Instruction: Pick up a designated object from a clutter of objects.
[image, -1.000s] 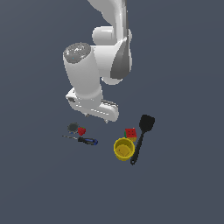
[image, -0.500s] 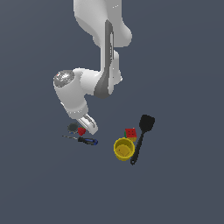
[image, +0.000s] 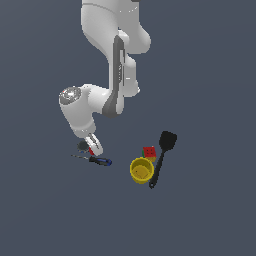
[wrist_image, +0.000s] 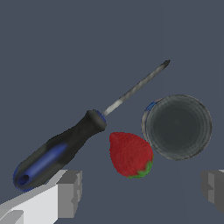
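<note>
The designated object, a tiny red strawberry-like lump (wrist_image: 130, 154), lies on the floor between the blue-handled screwdriver (wrist_image: 65, 146) and the dark grey disc (wrist_image: 177, 127). My gripper (wrist_image: 142, 192) is open, and its grey fingertips (wrist_image: 70, 192) stand wide apart on either side, short of the lump. In the exterior view the gripper (image: 94, 146) is low over the lump (image: 90, 150), which it mostly hides, with the disc (image: 82, 145) and the screwdriver (image: 98, 160) close by.
The remaining clutter lies toward the exterior view's right: a yellow cup (image: 141, 170), a red dotted block (image: 149, 152) behind it, and a black spatula (image: 162, 155) alongside. The floor is plain dark grey.
The arm has swung down and toward the exterior view's left, bringing the hand from high above the floor to just over the screwdriver, disc and red lump.
</note>
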